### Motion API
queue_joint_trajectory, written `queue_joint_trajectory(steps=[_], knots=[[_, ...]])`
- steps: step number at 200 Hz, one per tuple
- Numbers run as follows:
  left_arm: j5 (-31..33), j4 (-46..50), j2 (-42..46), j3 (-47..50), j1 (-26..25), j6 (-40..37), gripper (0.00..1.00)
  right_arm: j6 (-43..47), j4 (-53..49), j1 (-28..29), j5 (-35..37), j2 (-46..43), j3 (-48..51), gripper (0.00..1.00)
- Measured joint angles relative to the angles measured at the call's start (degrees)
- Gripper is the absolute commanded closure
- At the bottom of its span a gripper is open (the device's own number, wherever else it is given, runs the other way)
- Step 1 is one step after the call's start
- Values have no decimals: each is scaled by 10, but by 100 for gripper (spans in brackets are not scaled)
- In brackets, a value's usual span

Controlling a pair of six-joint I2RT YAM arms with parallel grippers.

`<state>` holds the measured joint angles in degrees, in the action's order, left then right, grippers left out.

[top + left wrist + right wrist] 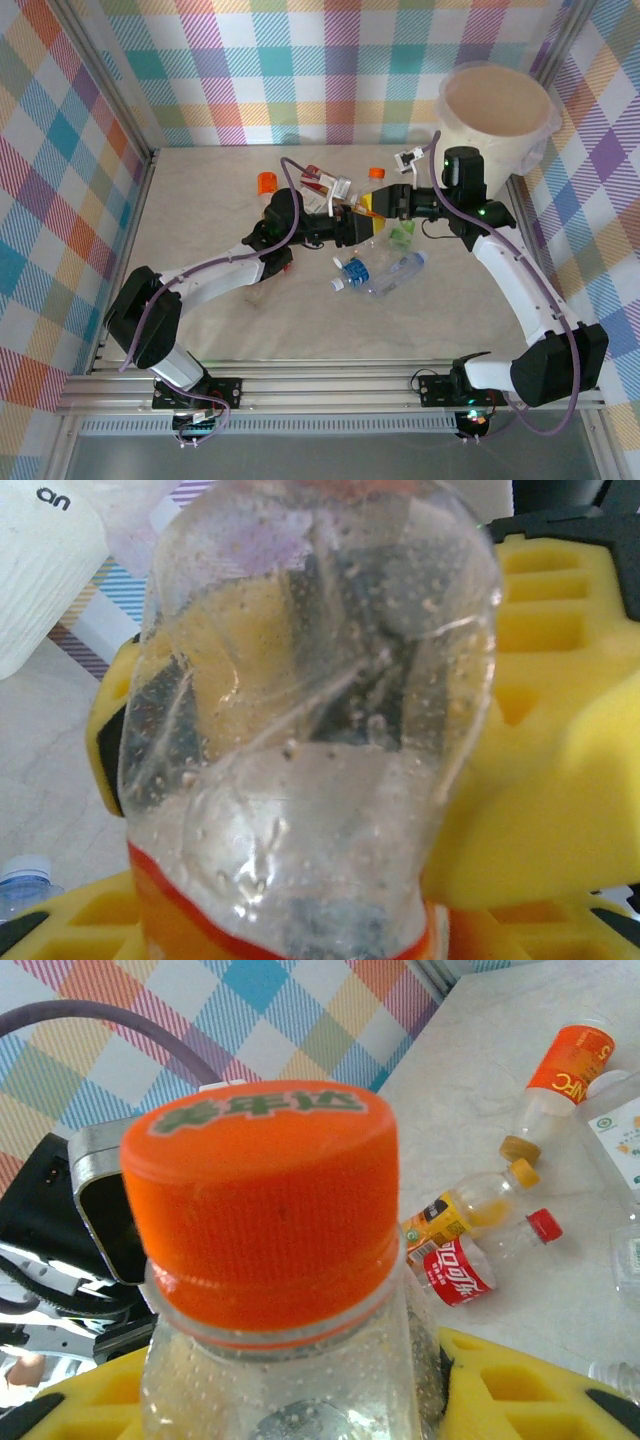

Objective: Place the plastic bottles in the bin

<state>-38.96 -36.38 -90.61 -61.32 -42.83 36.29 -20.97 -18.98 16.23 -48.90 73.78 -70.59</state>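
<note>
Overhead from behind, wrist cameras tight on bottle [310, 730]

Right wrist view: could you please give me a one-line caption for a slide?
Right gripper shut on a clear orange-capped bottle, with other bottles lying on the table behind.

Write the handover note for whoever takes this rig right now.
Left gripper: shut on the orange-capped bottle, at its labelled end.
Right gripper: shut on the same bottle near the cap.
Bottle is held short of the bin.
Loose on the table: a blue-capped bottle, a red-capped bottle, several more.
Done: one bottle gripped.
Left: probably release the left, bin it with the right, then the rest.
</note>
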Motion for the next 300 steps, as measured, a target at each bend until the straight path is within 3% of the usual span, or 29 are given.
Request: queue_joint_trajectory(steps=[17, 49, 84, 151, 208, 261, 300], knots=[[1, 12, -2, -5, 0, -1, 49, 0, -1, 0, 9, 0, 0, 65], [32, 66, -1, -15, 0, -20, 19, -2, -13, 5, 69, 0, 0, 68], [104, 158, 16, -9, 3, -59, 0, -2, -32, 6, 161, 0, -3, 69], [314, 308, 154, 55, 6, -102, 0, 36, -64, -2, 315, 43, -69, 69], [474, 401, 263, 108, 8, -75, 0, 89, -86, -30, 415, 162, -233, 69], [560, 452, 330, 118, 10, -58, 0, 83, -67, -85, 455, 261, -414, 68], [588, 462, 347, 147, 10, -52, 0, 31, -26, -137, 494, 308, -467, 67]])
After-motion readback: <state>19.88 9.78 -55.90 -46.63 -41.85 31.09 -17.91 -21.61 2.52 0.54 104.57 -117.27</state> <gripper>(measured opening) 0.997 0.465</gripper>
